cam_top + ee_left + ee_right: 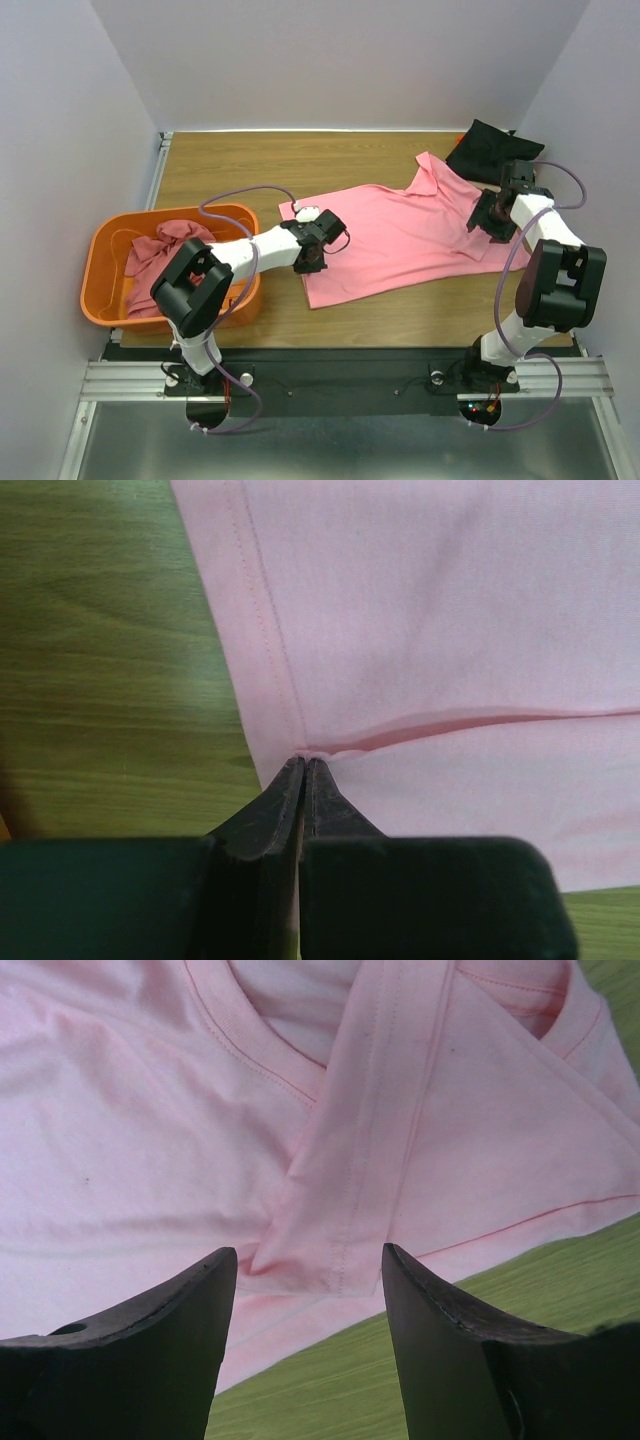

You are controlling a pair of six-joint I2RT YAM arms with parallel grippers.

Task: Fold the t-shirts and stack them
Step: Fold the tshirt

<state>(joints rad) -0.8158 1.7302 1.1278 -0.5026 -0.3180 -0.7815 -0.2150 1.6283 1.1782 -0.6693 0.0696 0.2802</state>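
A light pink t-shirt [400, 235] lies spread flat across the middle of the wooden table. My left gripper [308, 262] sits at its left hem and is shut on a pinch of the cloth; in the left wrist view the fingertips [305, 760] meet on the hemmed edge of the pink shirt [430, 630]. My right gripper [488, 216] stands open at the shirt's right end. Its tips [308, 1260] straddle a folded-over sleeve [370, 1190] of the pink shirt [150, 1140] without touching it. A darker rose t-shirt [160, 250] lies crumpled in the basket. A folded black t-shirt [492, 150] rests at the back right.
An orange plastic basket [100, 290] stands at the table's left front, beside the left arm. Pale grey walls close in the table on the left, back and right. Bare wood [240, 165] shows behind the pink shirt and along the front edge.
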